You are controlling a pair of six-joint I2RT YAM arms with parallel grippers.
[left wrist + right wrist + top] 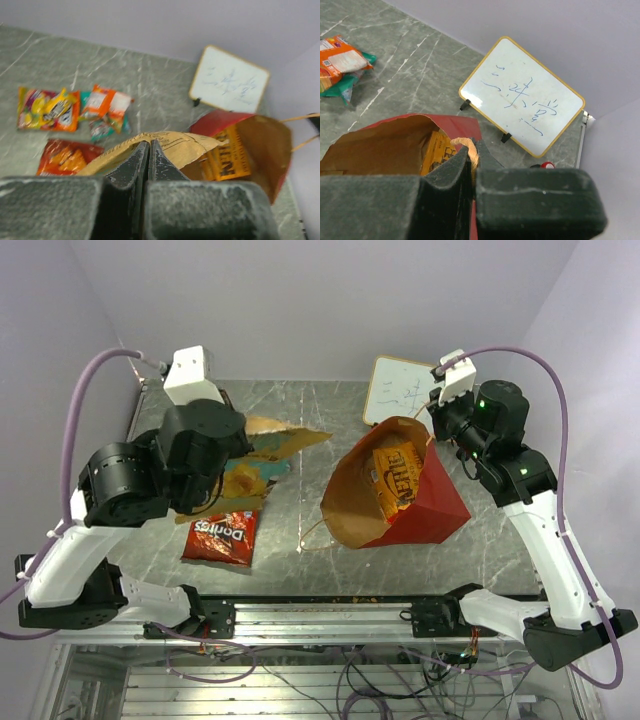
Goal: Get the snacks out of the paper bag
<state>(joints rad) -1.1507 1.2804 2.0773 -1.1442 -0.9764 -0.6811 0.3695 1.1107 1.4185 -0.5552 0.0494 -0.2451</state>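
**Paper bag** (425, 505): on the right half of the table (310, 405), tilted, with its mouth open toward the left arm. One orange pack (392, 475) shows inside. Whether anything lies beneath it cannot be told.

**Right gripper** (471, 148): jaws together, clamped on the paper bag's cord handle and propping the mouth open.

**Left gripper** (149, 146): jaws together on an edge of the tan bag (185, 146). This is held over the left half of the table, fully clear of the paper bag.

**Already out, left half of table:** a red chip bag (220, 537) near the front edge. Further back, a yellow pack (47, 109) and an orange-teal pack (107, 106) lie just beside each other.

**Not part of the job:** a whiteboard (522, 100) propped behind the paper bag, with a red-capped marker (547, 164) beside it.

**Assessment:** the step in hand is setting down the tan bag; removal is well advanced but not complete. The next move calls for releasing it on bare table near the other snacks. The left gripper should then go into the mouth and pinch the orange pack by its upper edge. The right grip should hold throughout, or the mouth may sag shut.
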